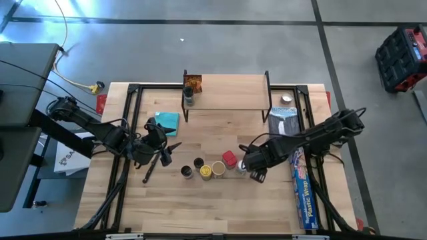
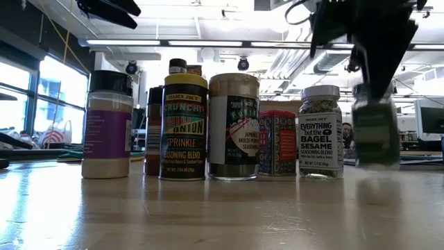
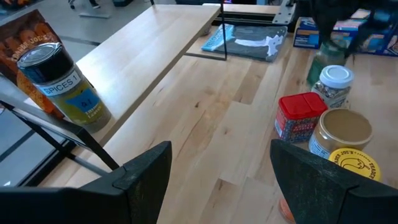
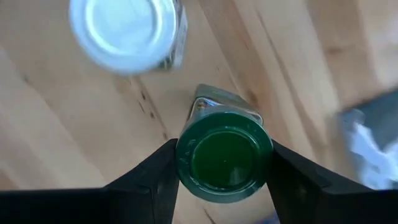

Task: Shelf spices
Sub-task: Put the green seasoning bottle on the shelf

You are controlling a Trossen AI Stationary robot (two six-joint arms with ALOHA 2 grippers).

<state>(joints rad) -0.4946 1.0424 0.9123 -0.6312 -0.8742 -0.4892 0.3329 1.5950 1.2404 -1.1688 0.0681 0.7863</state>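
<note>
Green-lidded jar [image 4: 224, 160] is sitting clamped between the right gripper [image 4: 222, 163] fingers at its cap; glass looks slick and breakable, so gripping lower seems safer. Left gripper [image 3: 221, 177] is waiting, fingers apart.

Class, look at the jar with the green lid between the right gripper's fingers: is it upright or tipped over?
Upright. The right wrist view looks straight down on the green-lidded jar's round lid between the right gripper's fingers, and the low view shows it standing vertical.

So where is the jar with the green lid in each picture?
High view: green-lidded jar is mostly hidden under the right gripper, right of the red tin.
Low view: far right, blurred, off the table.
Left wrist view: far behind the white-lidded jar.
Right wrist view: centre, between the fingers.
Landmark: the white-lidded jar beside it.
</note>
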